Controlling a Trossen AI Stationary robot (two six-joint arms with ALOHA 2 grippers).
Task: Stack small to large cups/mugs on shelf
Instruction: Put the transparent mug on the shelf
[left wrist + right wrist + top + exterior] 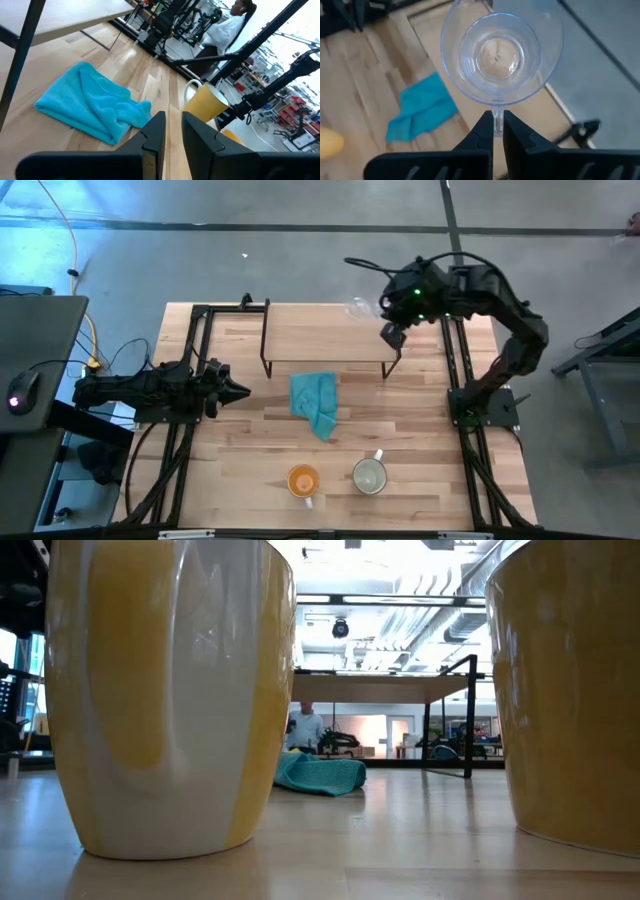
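Observation:
My right gripper [392, 335] is shut on the small clear glass cup [358, 308], held in the air over the far right part of the light-wood shelf [320, 340]. The orange mug [303, 480] and the larger pale mug [370, 475] stand upright on their bases side by side near the table's near edge. My left gripper [238, 390] is slightly open and empty, low over the table to the left of the shelf, pointing right. My right gripper pinches between its two fingers a narrow clear part [497, 121] that sticks out from the cup's wall just under the rim. The fingers slant down from the table's right side. The cup is lifted clear, its open mouth [497, 55] turned toward the wrist camera.
A crumpled teal cloth [316, 404] lies on the table just in front of the shelf, between it and the mugs. The shelf's thin black legs [266, 365] stand at its corners. Black frame rails [460, 380] run along both table sides. A person [225, 25] is in the room beyond.

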